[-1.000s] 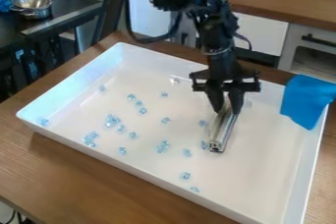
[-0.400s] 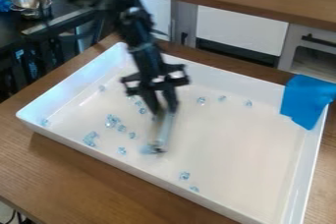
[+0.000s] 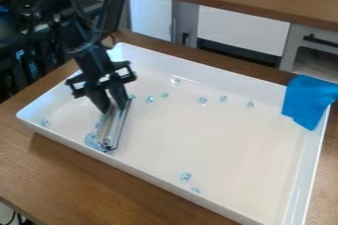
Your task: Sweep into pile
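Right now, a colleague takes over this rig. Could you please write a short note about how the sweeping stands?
Gripper: shut on the metal bar, over the left part of the view, with the bar's lower end down in the tray.
Beads: a bunch lies against the bar's lower end.
Done: part of the beads are gathered there.
Left: strays lie in a loose line towards the far wall, two near the front wall, one in the left corner.
Cloth: hangs over the tray's far right corner.
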Controlling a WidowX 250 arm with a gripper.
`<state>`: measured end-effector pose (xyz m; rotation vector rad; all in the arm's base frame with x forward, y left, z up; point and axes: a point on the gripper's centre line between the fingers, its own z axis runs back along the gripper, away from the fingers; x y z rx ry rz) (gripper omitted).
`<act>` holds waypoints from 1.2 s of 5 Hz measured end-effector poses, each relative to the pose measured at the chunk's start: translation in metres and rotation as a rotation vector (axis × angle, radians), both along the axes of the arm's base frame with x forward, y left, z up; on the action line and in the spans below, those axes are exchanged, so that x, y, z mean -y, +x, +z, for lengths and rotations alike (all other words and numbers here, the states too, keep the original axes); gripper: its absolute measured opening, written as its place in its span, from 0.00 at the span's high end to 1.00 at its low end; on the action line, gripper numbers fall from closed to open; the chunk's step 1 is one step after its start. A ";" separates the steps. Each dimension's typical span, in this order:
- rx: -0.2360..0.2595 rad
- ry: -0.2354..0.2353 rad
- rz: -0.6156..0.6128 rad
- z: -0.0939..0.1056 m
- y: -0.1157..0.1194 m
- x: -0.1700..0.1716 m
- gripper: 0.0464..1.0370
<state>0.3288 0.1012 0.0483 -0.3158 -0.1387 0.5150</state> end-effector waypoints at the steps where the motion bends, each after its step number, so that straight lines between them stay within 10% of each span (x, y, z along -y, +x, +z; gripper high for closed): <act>1: 0.023 0.035 0.003 0.004 -0.011 -0.018 0.70; 4: 0.062 -0.141 -0.214 0.083 0.038 0.103 0.70; 6: -0.034 -0.091 -0.290 0.041 0.055 0.200 0.70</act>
